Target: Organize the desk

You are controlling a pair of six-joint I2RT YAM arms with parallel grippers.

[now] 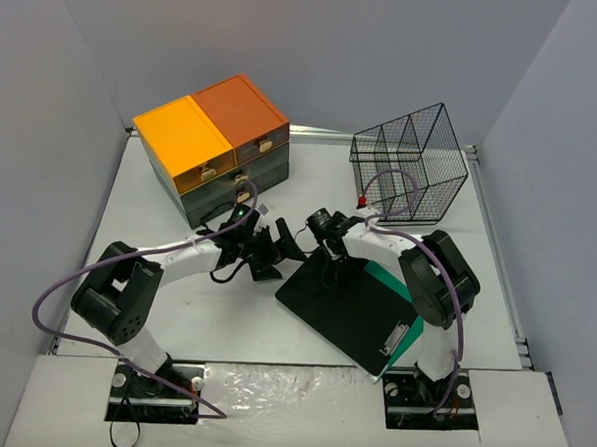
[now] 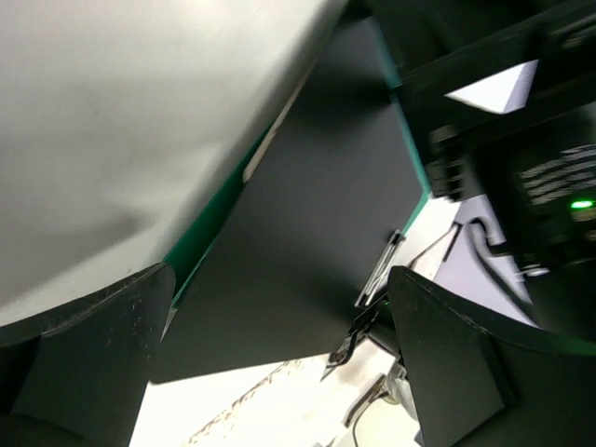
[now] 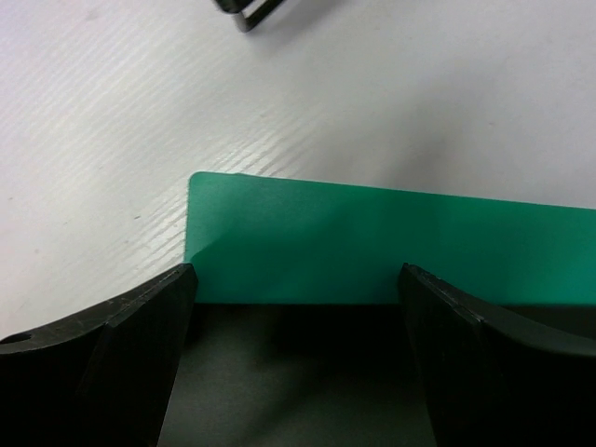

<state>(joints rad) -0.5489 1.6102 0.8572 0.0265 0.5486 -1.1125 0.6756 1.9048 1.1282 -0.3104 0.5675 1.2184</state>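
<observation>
A black clipboard (image 1: 344,308) with a metal clip (image 1: 395,339) lies on the white desk (image 1: 173,317), on top of a green sheet (image 1: 391,278). My left gripper (image 1: 287,251) is open at the clipboard's far left corner. In the left wrist view its jaws (image 2: 279,307) frame the clipboard (image 2: 307,214) and its clip (image 2: 377,270). My right gripper (image 1: 333,268) is open over the clipboard's far edge. In the right wrist view its jaws (image 3: 298,279) straddle the green sheet (image 3: 372,242) and the black board (image 3: 298,372) without closing on them.
An orange-topped dark green drawer chest (image 1: 217,149) stands at the back left. A black wire basket (image 1: 407,159) stands at the back right, and its base edge shows in the right wrist view (image 3: 247,14). Grey walls enclose the desk.
</observation>
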